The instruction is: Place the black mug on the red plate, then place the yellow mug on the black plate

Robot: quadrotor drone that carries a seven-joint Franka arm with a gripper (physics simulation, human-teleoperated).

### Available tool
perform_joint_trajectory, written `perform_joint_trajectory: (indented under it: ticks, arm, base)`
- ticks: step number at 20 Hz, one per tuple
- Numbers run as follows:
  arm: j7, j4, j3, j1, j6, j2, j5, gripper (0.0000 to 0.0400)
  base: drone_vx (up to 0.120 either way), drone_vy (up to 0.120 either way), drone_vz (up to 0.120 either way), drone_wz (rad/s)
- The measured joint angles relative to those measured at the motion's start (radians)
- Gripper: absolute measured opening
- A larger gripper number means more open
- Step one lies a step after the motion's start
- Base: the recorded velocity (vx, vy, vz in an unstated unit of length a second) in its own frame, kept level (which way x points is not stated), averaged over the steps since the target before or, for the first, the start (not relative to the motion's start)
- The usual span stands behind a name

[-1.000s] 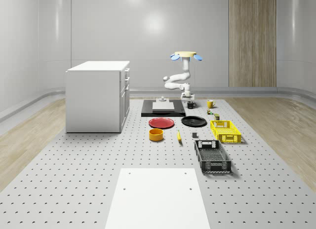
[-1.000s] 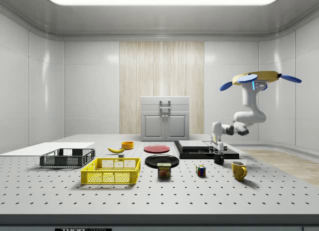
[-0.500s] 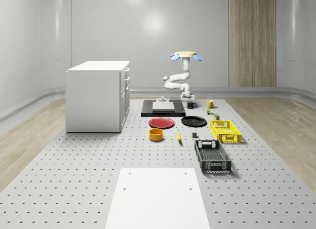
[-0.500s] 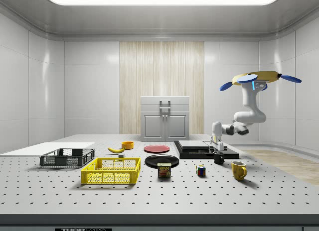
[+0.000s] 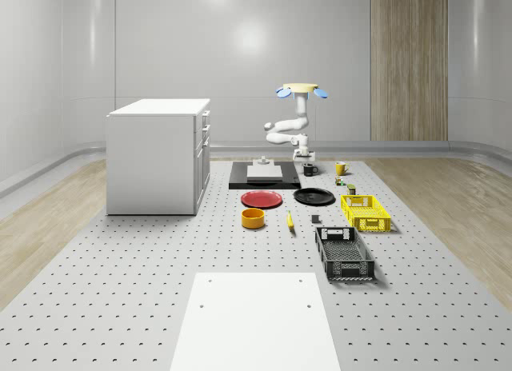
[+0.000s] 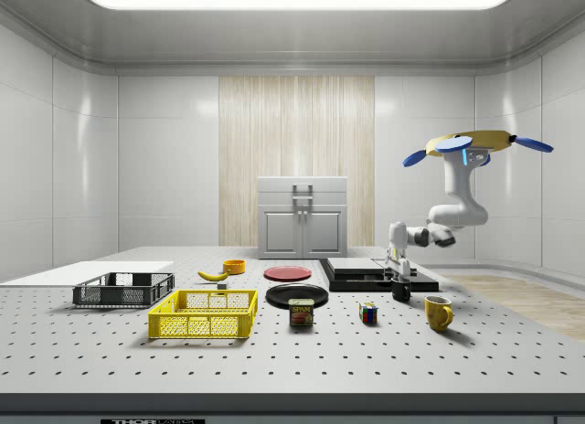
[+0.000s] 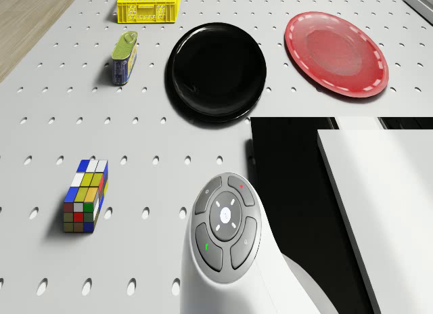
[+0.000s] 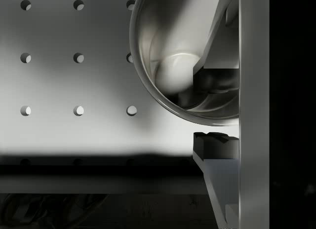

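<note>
The black mug (image 5: 310, 169) stands on the table beside a black slab, seen from above as a shiny round rim (image 8: 182, 51). My gripper (image 8: 217, 121) is open around the mug's wall, one finger inside and the other finger (image 8: 217, 147) outside. The drone (image 6: 471, 145) hovers high over the table's far end, with the arm bent down to the mug (image 6: 401, 291). The yellow mug (image 5: 341, 168) stands a little to the whole-scene view's right of it. The red plate (image 7: 336, 52) and black plate (image 7: 216, 70) lie side by side nearer the table's middle.
A black slab (image 5: 264, 176) with a white block sits next to the mug. A Rubik's cube (image 7: 85, 195) and a can (image 7: 124, 55) lie near the black plate. A yellow crate (image 5: 366, 212), black crate (image 5: 344, 253), orange bowl (image 5: 253, 218) and white cabinet (image 5: 156, 155) stand further off.
The fingers have not yet closed onto the black mug's wall. Drone, arm and mug have stayed in place.
</note>
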Motion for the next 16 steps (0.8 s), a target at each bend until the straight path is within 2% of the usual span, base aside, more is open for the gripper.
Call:
perform_joint_trajectory:
  ticks: [8, 16]
  arm:
    - [0.016, -0.024, 0.085, -0.005, -0.029, -0.003, 0.084, 0.0110]
    - [0.025, -0.028, 0.111, -0.012, -0.022, -0.017, 0.112, 0.0110]
  base:
    - [0.005, -0.005, 0.120, 0.000]
    - [0.120, -0.120, 0.110, 0.000]
